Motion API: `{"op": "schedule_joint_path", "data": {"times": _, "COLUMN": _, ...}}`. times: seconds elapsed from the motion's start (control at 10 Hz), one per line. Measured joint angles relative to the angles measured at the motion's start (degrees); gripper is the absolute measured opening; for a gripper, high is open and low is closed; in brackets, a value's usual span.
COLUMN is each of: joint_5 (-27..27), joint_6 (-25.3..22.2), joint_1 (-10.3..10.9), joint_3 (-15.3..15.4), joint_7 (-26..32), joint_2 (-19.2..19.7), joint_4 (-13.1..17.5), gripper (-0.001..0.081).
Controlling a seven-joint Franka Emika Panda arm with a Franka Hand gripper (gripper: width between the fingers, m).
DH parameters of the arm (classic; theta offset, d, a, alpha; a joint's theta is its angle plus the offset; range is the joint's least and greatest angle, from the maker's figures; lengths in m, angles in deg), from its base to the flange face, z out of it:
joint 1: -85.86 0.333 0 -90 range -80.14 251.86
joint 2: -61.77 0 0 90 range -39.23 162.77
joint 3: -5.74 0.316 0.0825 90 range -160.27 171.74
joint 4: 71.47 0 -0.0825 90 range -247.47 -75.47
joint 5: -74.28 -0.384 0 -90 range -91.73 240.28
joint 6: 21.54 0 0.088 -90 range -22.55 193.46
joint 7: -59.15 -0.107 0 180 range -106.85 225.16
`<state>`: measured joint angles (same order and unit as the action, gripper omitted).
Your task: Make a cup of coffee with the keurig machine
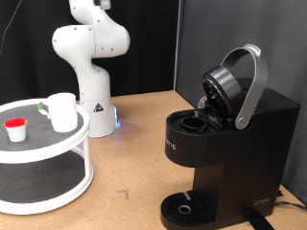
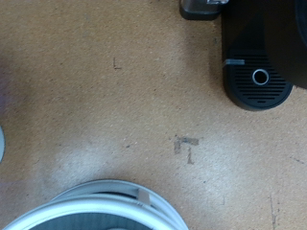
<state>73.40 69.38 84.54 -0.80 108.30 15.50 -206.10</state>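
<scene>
Arm (image 1: 89, 43) rising upright beyond the white two-tier stand (image 1: 43, 158), upper links running out of the exterior view's top. Tool out of sight in both views, so cannot tell whether spread or pressed together. Cup (image 1: 61, 111) sitting on the stand's upper tier, red-topped pod (image 1: 15, 127) just beside it. Keurig machine (image 1: 225, 144) well apart on the table (image 1: 134, 144), lid tipped open, drip tray (image 2: 257, 80) bare.

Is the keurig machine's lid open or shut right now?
Open: the keurig machine has its lid tilted up, grey handle raised, pod chamber exposed.
</scene>
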Motion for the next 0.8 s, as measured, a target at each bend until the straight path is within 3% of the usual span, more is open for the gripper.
{"op": "schedule_joint_path", "data": {"times": 0.2, "joint_5": 3.03, "joint_6": -2.14, "joint_1": -0.83, "joint_3": -3.18, "joint_7": 3.65, "joint_2": -0.34, "joint_4": 0.82, "gripper": 0.0805}}
{"op": "schedule_joint_path", "data": {"times": 0.6, "joint_5": 4.07, "joint_6": -1.92, "joint_1": -1.3, "joint_3": -4.35, "joint_7": 4.84, "joint_2": -0.65, "joint_4": 0.34, "gripper": 0.0805}}
{"op": "schedule_joint_path", "data": {"times": 0.8, "joint_5": 7.81, "joint_6": -1.93, "joint_1": -2.16, "joint_3": -6.75, "joint_7": 8.26, "joint_2": -0.9, "joint_4": 0.1, "gripper": 0.0805}}
